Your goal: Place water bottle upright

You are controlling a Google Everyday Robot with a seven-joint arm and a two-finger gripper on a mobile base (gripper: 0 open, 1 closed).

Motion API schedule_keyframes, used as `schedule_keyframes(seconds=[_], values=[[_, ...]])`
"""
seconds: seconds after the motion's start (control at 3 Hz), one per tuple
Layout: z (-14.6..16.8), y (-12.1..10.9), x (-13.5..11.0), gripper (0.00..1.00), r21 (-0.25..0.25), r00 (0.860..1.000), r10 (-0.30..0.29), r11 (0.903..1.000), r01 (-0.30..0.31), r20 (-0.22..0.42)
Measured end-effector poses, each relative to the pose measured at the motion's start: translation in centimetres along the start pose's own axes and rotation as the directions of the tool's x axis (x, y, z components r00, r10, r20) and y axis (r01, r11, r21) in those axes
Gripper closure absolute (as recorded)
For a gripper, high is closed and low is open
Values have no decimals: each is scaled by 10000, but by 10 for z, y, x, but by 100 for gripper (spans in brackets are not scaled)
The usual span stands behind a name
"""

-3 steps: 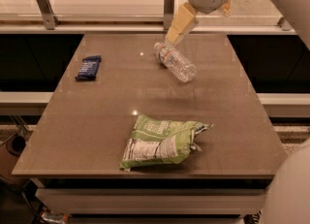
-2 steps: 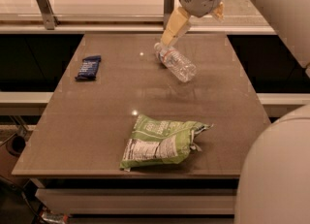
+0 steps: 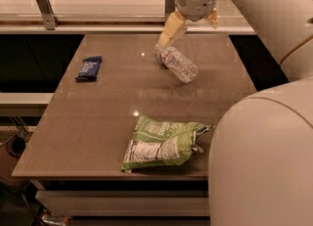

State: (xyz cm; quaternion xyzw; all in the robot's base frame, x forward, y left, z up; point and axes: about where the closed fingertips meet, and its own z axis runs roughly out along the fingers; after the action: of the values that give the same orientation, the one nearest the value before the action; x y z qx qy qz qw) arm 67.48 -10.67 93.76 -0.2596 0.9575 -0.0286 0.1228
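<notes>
The water bottle [image 3: 179,64] is clear and ribbed. It lies on its side on the far middle of the brown table [image 3: 107,107], with its neck end toward the far left. My gripper [image 3: 189,33] hangs just above and behind it. Its fingers are spread open. The tip of the pale yellow left finger [image 3: 170,30] is at the bottle's neck end. The other finger [image 3: 212,17] shows only partly behind the wrist. Nothing is held.
A green chip bag [image 3: 164,143] lies near the table's front edge. A dark blue snack bar [image 3: 89,68] lies at the far left. A counter with metal rail posts [image 3: 45,7] runs behind the table. My pale arm body [image 3: 264,156] fills the right foreground.
The gripper has shifted slightly left and lower, bringing the left finger tip to the bottle's neck end. The bottle, bag and bar have not moved.
</notes>
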Motion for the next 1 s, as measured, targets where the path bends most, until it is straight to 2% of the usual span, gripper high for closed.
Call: schedule_keyframes(seconds=[0.33, 1.0], values=[[13, 1, -10, 0, -204, 9999, -115, 9997, 113, -76], [35, 16, -22, 0, -616, 9973, -686, 9959, 669, -251]])
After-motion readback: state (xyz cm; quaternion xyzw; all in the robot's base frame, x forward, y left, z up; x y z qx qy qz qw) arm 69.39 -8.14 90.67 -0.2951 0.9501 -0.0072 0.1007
